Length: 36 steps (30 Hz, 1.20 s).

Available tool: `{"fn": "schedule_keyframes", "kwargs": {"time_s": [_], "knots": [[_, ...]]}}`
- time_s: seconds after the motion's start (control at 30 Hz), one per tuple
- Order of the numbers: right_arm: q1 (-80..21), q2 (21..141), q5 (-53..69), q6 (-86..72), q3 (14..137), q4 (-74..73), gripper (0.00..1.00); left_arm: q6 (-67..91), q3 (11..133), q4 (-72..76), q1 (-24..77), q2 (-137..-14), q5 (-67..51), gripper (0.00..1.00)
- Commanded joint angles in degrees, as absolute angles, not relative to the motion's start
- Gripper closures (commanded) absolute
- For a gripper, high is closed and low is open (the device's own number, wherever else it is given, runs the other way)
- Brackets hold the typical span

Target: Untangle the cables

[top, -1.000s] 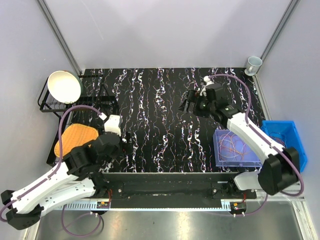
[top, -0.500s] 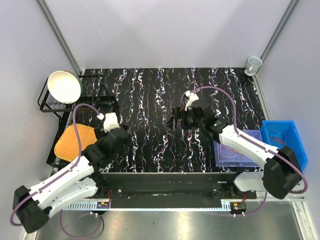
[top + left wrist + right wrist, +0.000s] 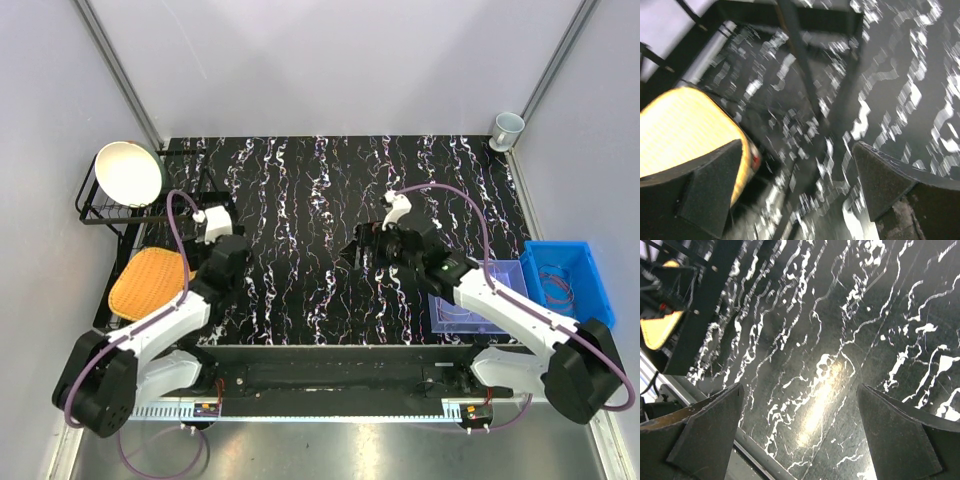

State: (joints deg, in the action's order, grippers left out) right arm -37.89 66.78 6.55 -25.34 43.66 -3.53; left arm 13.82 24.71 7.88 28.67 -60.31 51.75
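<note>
The cables show only in the top view, as thin reddish and orange wires lying in the blue bin point(image 3: 557, 287) and faintly in the clear tray point(image 3: 455, 312) at the right. My right forearm crosses over the tray and hides part of it. My right gripper point(image 3: 355, 247) point(image 3: 800, 390) hangs open over the bare middle of the marbled table, well left of the wires, with nothing between its fingers. My left gripper point(image 3: 230, 262) point(image 3: 797, 150) is open and empty too, at the left beside the wire rack; its view is motion-blurred.
A black wire rack point(image 3: 190, 200) at the back left holds a white bowl point(image 3: 128, 172). A yellow woven mat point(image 3: 150, 280) point(image 3: 680, 130) lies in front of it. A cup point(image 3: 507, 128) stands at the back right corner. The table's front edge point(image 3: 755, 450) is well away from the right gripper.
The right gripper has come from the back right toward the table's middle and nearer the front. The left arm has swung, carrying its gripper back toward the rack, its jaws widening slightly.
</note>
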Motion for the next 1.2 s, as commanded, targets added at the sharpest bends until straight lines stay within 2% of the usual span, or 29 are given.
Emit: {"fn": "schedule_keyframes", "kwargs": {"time_s": [0.0, 0.1, 0.2, 0.3, 0.37, 0.43, 0.47, 0.5, 0.6, 0.67, 0.8, 1.0, 1.17], "knots": [[-38.32, 63.29, 4.57, -24.35, 42.28, 1.58, 0.0, 5.81, 23.12, 31.41, 23.05, -64.14, 55.12, 0.01], [-38.32, 62.23, 4.74, -24.43, 41.58, 1.5, 0.0, 6.32, 20.83, 36.55, 16.56, -68.79, 49.5, 0.01], [-38.23, 60.91, 5.89, -24.26, 40.52, 1.84, 0.0, 6.59, 20.47, 39.03, 14.24, -71.28, 47.64, 0.01], [-38.32, 59.95, 6.59, -24.17, 39.47, 2.99, 0.0, 4.05, 16.62, 52.76, 13.28, -71.19, 44.14, 0.01], [-38.32, 59.77, 7.38, -23.91, 39.03, 3.78, 0.0, 1.41, 13.81, 56.85, 12.75, -71.54, 38.78, 0.01], [-38.23, 59.76, 7.73, -23.99, 38.5, 4.65, 0.0, -2.34, 10.38, 70.08, 10.82, -76.71, 31.51, 0.01], [-38.23, 59.85, 8.08, -23.99, 38.5, 4.92, 0.0, -2.98, 10.55, 70.75, 10.72, -76.9, 29.9, 0.01], [-38.41, 60.38, 8.35, -23.99, 38.58, 5.1, 0.0, -1.42, 11.33, 64.66, 10.03, -74.9, 28.58, 0.01], [-38.32, 62.39, 9.14, -24.08, 39.63, 5.89, 0.0, -0.88, 9.76, 74.21, 7.22, -80.47, 19.97, 0.01], [-38.32, 63.8, 9.93, -24.43, 40.86, 6.06, 0.0, -0.19, 11.68, 64.59, 6.08, -77.98, 18.03, 0.01], [-38.41, 67.32, 10.55, -25.66, 42.8, 5.45, 0.0, -0.52, 11.78, 67.13, 5.8, -79.09, 18.19, 0.01], [-38.41, 70.05, 1.95, -26.54, 45.62, -2.17, 0.0, -0.18, 11.86, 66.54, 5.89, -78.75, 18.28, 0.01], [-38.41, 68.47, -7.47, -27.33, 43.95, -2.64, 0.0, -0.18, 11.87, 66.97, 5.98, -78.92, 18.28, 0.01]]}}
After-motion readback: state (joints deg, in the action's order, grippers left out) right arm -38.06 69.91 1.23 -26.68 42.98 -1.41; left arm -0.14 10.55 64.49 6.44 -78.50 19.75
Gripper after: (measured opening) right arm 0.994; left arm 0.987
